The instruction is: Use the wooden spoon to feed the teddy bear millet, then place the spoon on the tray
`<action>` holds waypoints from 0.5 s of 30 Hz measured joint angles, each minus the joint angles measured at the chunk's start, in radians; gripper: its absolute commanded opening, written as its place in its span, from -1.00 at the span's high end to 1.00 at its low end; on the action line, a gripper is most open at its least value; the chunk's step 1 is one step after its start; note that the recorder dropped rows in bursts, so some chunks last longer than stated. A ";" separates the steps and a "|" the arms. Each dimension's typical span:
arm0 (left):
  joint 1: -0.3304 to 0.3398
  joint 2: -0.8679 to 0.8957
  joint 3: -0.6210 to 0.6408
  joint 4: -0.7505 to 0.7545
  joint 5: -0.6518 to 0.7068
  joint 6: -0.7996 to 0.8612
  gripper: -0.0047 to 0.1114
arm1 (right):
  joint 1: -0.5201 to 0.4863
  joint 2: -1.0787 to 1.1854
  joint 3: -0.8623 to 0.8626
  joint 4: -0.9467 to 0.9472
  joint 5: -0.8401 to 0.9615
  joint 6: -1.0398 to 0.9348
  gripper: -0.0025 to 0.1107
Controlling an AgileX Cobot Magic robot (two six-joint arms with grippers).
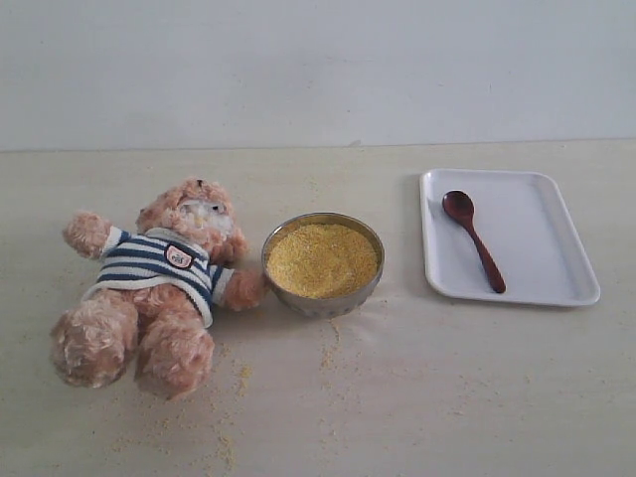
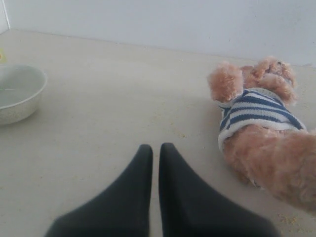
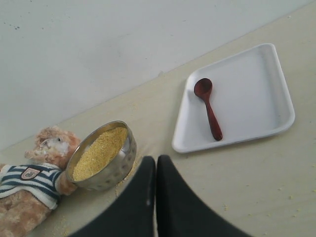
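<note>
Wooden spoon lay on the white tray, well apart from the metal bowl of millet and the teddy bear, which lay on its back beside that bowl, one paw against it. Both grippers were empty: the right gripper had its fingers pressed together, and so did the left gripper. The step in hand looked like drawing back, with the spoon already on the tray (loose grains on the table hinted the feeding might already be done, I could not tell). To pick the spoon up again, the right fingers would need to open first, come down across the handle's middle, and pinch it without shoving it against the tray's rim. In the right wrist view the spoon sat ahead of the fingertips, well apart, with bare table and the tray's rim between
</note>
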 measured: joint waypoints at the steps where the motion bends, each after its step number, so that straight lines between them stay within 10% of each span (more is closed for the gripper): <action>1: 0.000 0.000 0.000 0.000 0.000 0.000 0.83 | 0.000 0.000 0.000 -0.008 0.000 0.000 0.96; 10: 0.000 0.000 0.000 0.000 0.000 0.000 0.83 | -0.217 0.000 0.000 -0.457 -0.210 0.000 0.96; 15: 0.000 0.000 0.000 0.000 0.002 0.000 0.83 | -0.241 0.000 0.001 -0.630 0.084 -0.064 0.96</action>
